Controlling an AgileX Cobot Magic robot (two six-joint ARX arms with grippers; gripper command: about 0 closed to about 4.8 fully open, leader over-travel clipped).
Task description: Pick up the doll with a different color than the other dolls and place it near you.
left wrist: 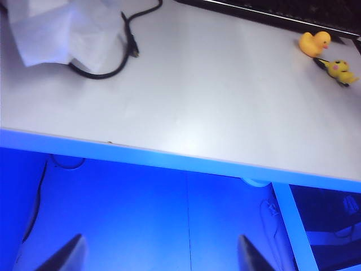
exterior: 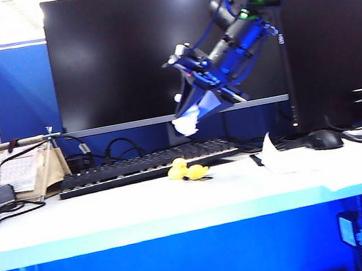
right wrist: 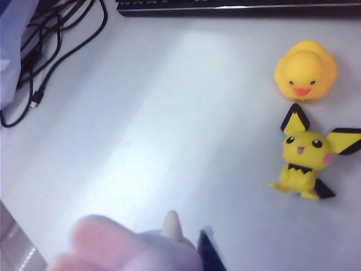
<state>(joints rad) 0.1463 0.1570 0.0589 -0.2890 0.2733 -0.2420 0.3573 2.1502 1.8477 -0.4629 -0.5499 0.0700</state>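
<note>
High above the desk in the exterior view, my right gripper [exterior: 195, 115] is shut on the doll with a different color [exterior: 186, 123], a small white figure with a little pink. In the right wrist view this doll [right wrist: 135, 248] fills the space between the jaws, blurred and close, beside one dark fingertip [right wrist: 210, 254]. The other dolls stand on the white desk below: a yellow duck [right wrist: 305, 70] [exterior: 178, 169] and a yellow pointy-eared figure [right wrist: 304, 158] [exterior: 198, 172]. My left gripper [left wrist: 161, 257] hangs open and holds nothing, in front of the desk's near edge, far from the duck [left wrist: 313, 43].
A black keyboard [exterior: 144, 164] lies just behind the yellow toys, under a large monitor [exterior: 118, 55]. A mouse [exterior: 322, 140] and pointed white crumpled paper [exterior: 279, 157] sit at the right. A black cable [left wrist: 107, 68] and white sheet [left wrist: 56, 28] lie at the left.
</note>
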